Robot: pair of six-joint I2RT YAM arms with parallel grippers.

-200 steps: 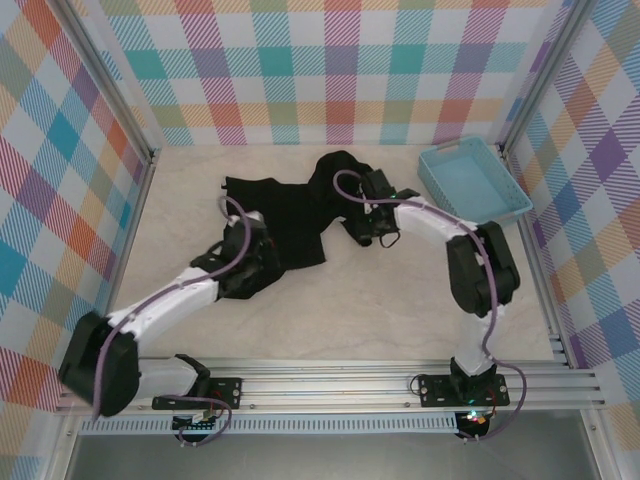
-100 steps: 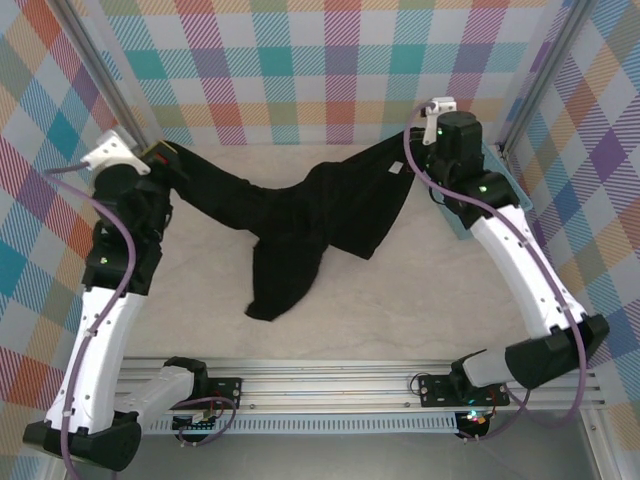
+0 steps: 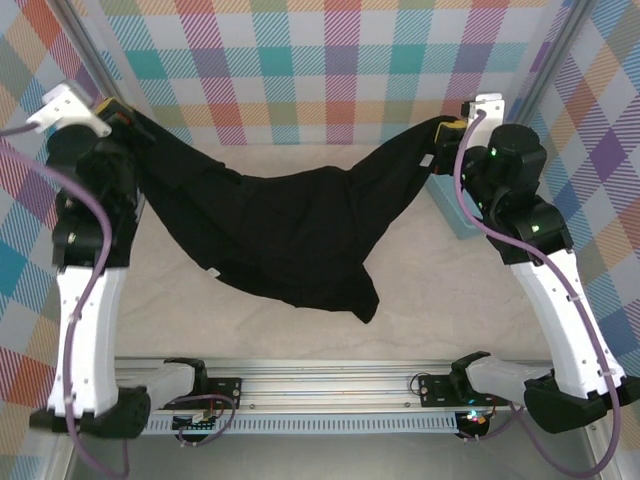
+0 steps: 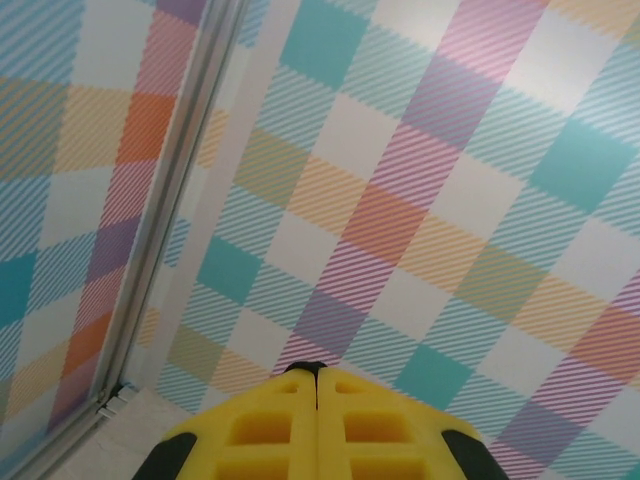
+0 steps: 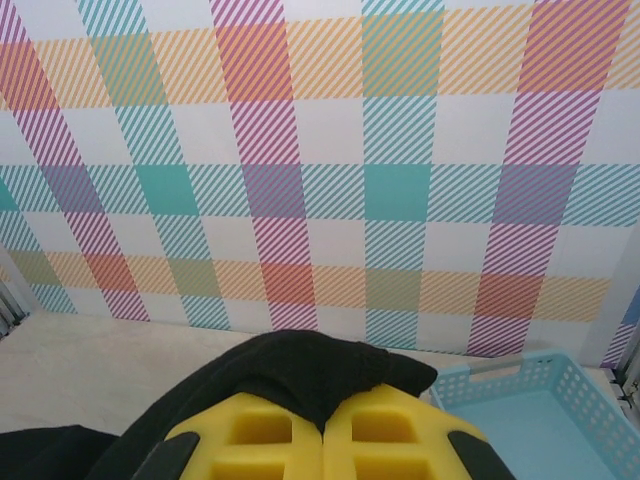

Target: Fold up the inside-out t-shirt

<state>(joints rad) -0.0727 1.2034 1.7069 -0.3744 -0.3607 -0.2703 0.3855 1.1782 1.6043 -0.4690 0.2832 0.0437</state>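
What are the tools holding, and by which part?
The black t-shirt: left tool pinches its left end, right tool its right end; the middle sags between them.

Overhead view; wrist views toward walls [image 4: 420,200]

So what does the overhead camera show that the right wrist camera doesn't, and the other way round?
From above: the whole black t-shirt strung between the left gripper and the right gripper, sagging in the middle. From the right wrist: a close-up of the yellow fingers pressed shut, with black cloth bunched over their tips. Shared: the t-shirt, the blue basket and the checked wall.
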